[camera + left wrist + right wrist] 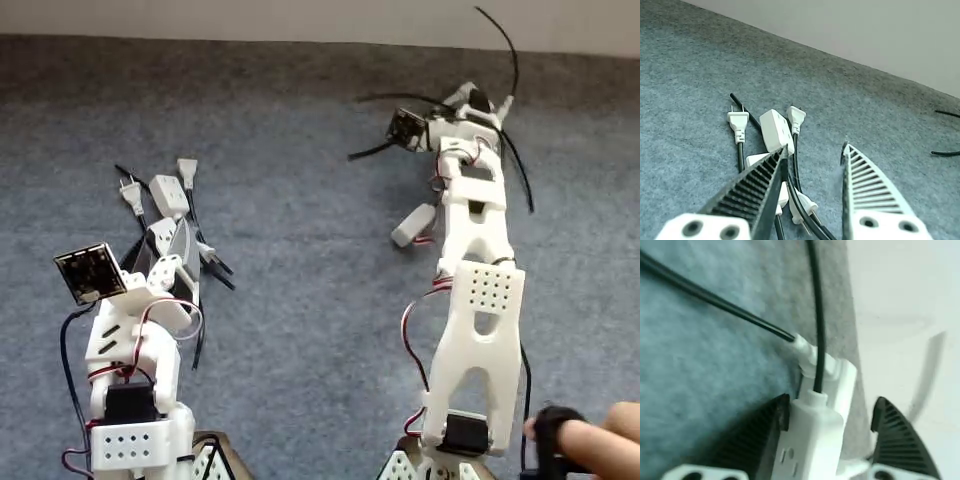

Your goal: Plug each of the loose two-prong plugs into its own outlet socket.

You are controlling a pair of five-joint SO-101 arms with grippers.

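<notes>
The loose plugs lie in a small heap on the grey table (pixel 690 60) just ahead of the left arm. One two-prong plug (pixel 738 125) and a second plug (pixel 796 116) flank a white socket block (pixel 775 131). Both have their prongs pointing away from the arm, and their black cords (pixel 799 195) trail back under it. Their long axes therefore run roughly in line with the left pincer (pixel 815 149), which hangs just short of the heap with its jaws partly open and nothing between them. From above, the same heap sits just beyond that pincer (pixel 183 250), so the left arm is plainly the nearer one. I'd judge it must come down over a plug body crosswise to get a hold. The crowding of block, plugs and cords leaves little room to do that cleanly. Well apart, at the far side of the table, the right pincer (pixel 832 402) straddles another socket block (pixel 810 440) whose slotted face shows between the jaws. One finger (pixel 777 412) lies against the block's side, while a gap of daylight shows between the block and the other finger. I'd call it parted around the block, not clamped. A black cable (pixel 815 315) ends in a white fitting on top of that block, though I cannot tell whether it is a seated plug.
</notes>
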